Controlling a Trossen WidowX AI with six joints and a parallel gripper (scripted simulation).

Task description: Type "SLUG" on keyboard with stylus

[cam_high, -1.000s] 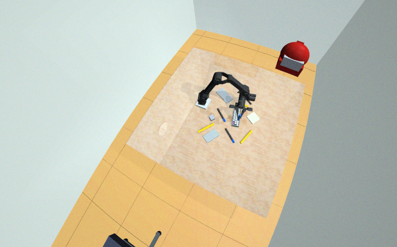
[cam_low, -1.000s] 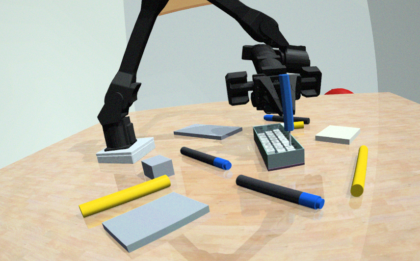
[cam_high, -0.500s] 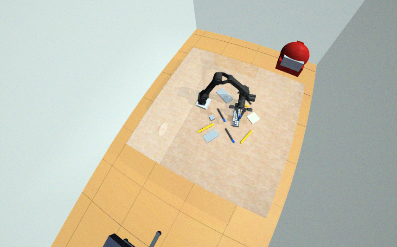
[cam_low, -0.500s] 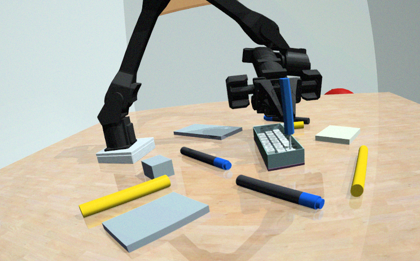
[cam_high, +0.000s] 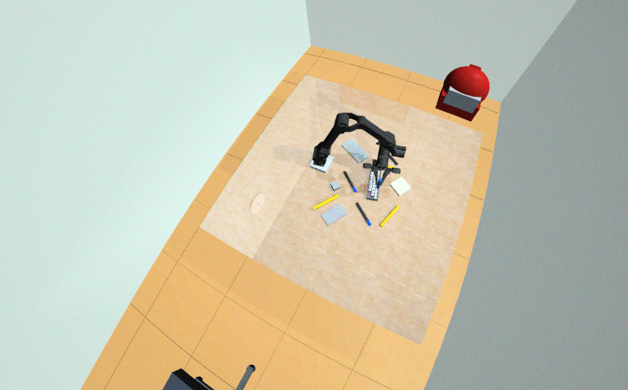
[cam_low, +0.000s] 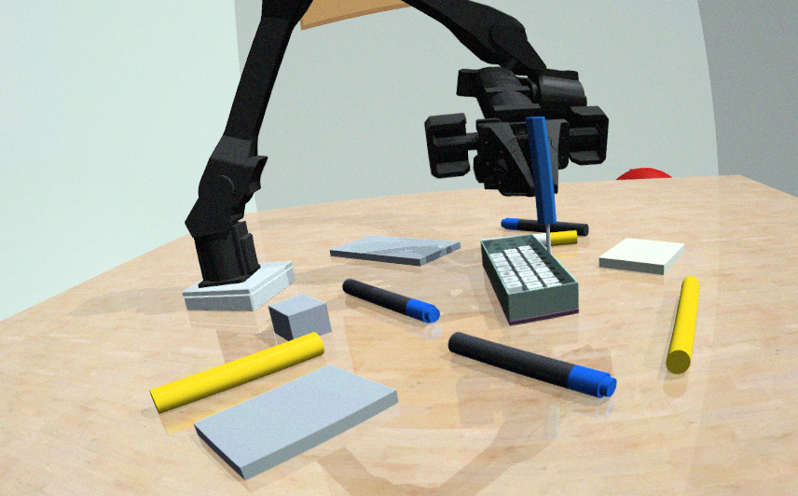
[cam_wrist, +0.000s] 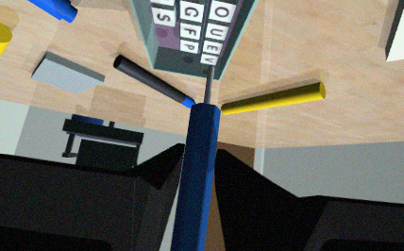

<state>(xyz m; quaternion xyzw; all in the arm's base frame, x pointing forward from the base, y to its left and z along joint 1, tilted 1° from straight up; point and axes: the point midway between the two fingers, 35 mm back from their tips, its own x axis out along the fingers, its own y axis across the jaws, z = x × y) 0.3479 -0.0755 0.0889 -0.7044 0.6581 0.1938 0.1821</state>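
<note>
My gripper (cam_high: 380,182) (cam_low: 543,185) (cam_wrist: 199,154) is shut on the stylus, a blue six-sided handle (cam_low: 541,166) (cam_wrist: 197,189) with a thin grey shaft. It holds the stylus nearly upright, shaft down, over the far end of the keyboard. The keyboard (cam_high: 371,196) (cam_low: 544,303) (cam_wrist: 168,58) is a green walled tray with white letter keys. In the wrist view the shaft (cam_wrist: 209,85) ends at the edge of the V key (cam_wrist: 208,58), beside the E key (cam_wrist: 211,48). Whether it touches is unclear. The U key (cam_wrist: 216,32), G key (cam_wrist: 192,11) and S key (cam_wrist: 163,16) show; no L is readable.
Black-and-blue markers (cam_low: 384,297) (cam_low: 513,359) (cam_low: 544,227) and yellow rods (cam_low: 236,372) (cam_low: 684,320) (cam_wrist: 281,97) lie around the keyboard. Grey slabs (cam_low: 297,419) (cam_low: 390,249), a grey cube (cam_low: 299,316) and a cream block (cam_low: 641,254) also lie on the desk.
</note>
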